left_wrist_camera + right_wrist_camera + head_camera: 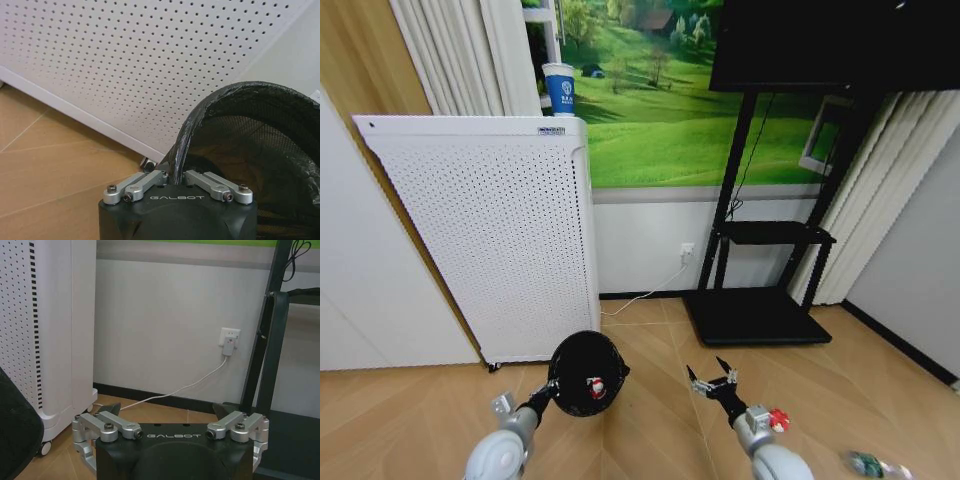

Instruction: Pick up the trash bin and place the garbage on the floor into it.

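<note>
You had the left gripper point(552, 392) clamped on the light, flimsy mesh trash bin point(586, 373) at its liner-wrapped rim beside the white appliance point(495, 240), right gripper point(712, 381) spread empty.

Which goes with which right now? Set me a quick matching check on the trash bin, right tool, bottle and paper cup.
1. trash bin
2. right tool
3. bottle
4. paper cup

a. on top of the white appliance
b. lying on the floor
c. open, empty
d. gripped at its rim by the left tool

Pairs: 1-d, 2-c, 3-b, 4-a
</note>
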